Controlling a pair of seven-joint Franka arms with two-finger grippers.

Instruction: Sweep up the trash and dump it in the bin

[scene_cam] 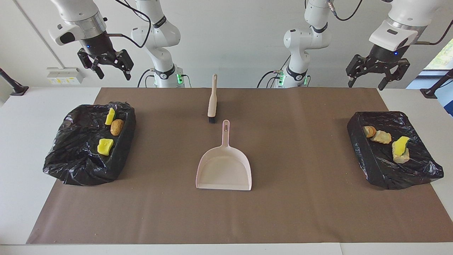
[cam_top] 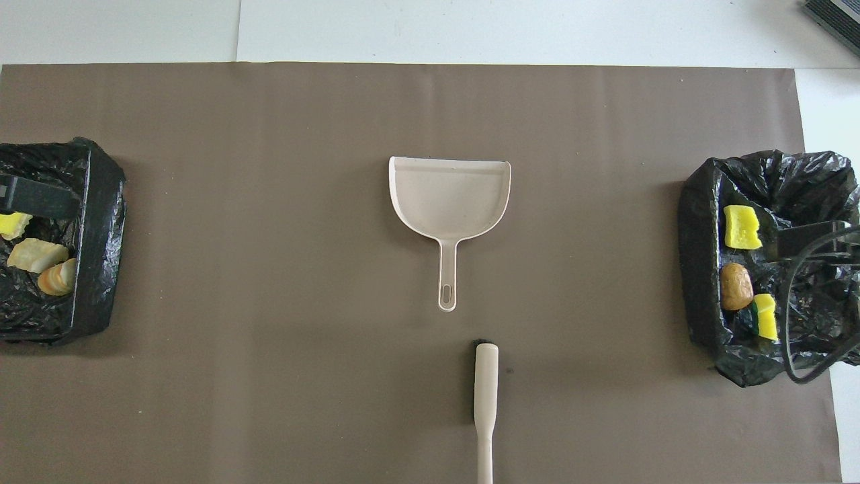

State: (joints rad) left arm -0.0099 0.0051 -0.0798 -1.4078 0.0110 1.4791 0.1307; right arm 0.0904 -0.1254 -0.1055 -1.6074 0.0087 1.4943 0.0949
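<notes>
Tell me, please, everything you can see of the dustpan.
The dustpan is pale pink and looks like smooth plastic: a shallow scoop with a raised rim, a straight open lip and a slim handle ending in a hanging slot. It lies flat on the brown mat at mid-table, empty, lip away from the robots, handle pointing toward them. The brush lies just nearer the robots, apart from the handle tip. Nothing but the mat touches it; neither end effector is near.
</notes>
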